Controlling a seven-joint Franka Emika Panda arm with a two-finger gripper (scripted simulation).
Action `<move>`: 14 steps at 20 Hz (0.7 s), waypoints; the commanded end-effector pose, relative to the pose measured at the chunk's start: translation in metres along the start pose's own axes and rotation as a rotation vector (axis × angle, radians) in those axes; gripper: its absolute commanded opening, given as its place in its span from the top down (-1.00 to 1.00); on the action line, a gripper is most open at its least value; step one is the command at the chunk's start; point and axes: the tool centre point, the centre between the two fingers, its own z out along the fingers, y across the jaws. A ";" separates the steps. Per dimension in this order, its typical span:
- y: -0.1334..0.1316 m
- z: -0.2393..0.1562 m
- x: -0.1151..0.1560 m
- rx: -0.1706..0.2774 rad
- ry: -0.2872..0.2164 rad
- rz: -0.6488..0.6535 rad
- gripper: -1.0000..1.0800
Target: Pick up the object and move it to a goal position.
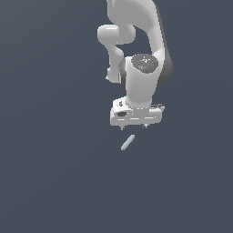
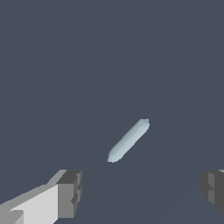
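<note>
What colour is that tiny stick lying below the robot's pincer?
Pale blue-grey; the stick shows best in the wrist view.

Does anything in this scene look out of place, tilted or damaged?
Nothing stands out. The pale blue-grey rod lies whole on the dark surface, at a slant in the exterior view. The open gripper is apart from it.

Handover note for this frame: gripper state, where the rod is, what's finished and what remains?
Gripper: open, holding nothing; its fingers stand wide apart in the wrist view.
Rod: lies on the dark surface, diagonal, apart from the fingers, just beyond the gripper.
Done: arm is positioned near the rod.
Left: line up over it, descend, grasp, lift, carry to the goal; no goal marker is visible.
</note>
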 end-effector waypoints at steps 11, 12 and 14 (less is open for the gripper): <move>0.003 0.039 -0.001 0.001 -0.011 0.262 -0.92; 0.003 0.043 -0.002 0.001 -0.012 0.291 -0.92; 0.004 0.052 -0.002 0.000 -0.014 0.348 -0.92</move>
